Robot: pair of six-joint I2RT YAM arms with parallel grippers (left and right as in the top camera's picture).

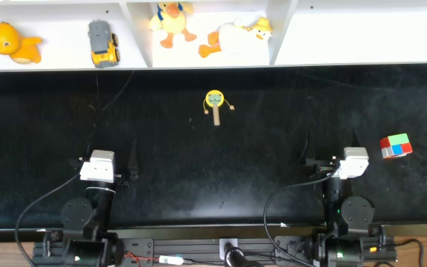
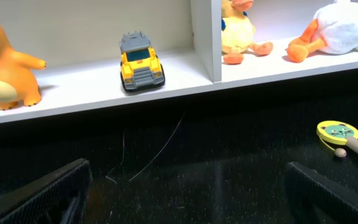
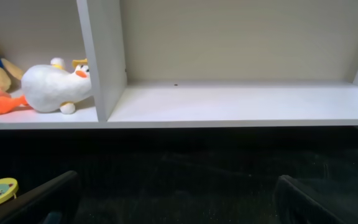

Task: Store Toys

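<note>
Two toys are out on the tabletop (image 1: 273, 178). The hand drum (image 1: 214, 102) lies mid-tabletop, a little in front of the shelf (image 1: 347, 44) and roughly between the two arms. The colour cube (image 1: 396, 146) sits at the right, near my right arm. My left gripper (image 2: 188, 183) is spread wide with nothing in it, and my right gripper (image 3: 178, 186) is the same. Both sit well above the table, near their bases.

Handling, my read:
- **Hand drum:** light and rigid, a flat disc head on a thin wooden stick, with beads on strings either side that will flop. I'd pinch the stick across its width, close to the head so it doesn't swing. The disc lies too flat to get fingers under.
- **Colour cube:** looks like hard plastic, light, with smooth faces. It may slip or its layers may twist, so I'd take it square across two opposite faces at mid-height, firmly.

Neither looks fragile. The cube suits the right arm. Either arm looks able to reach the drum.
</note>
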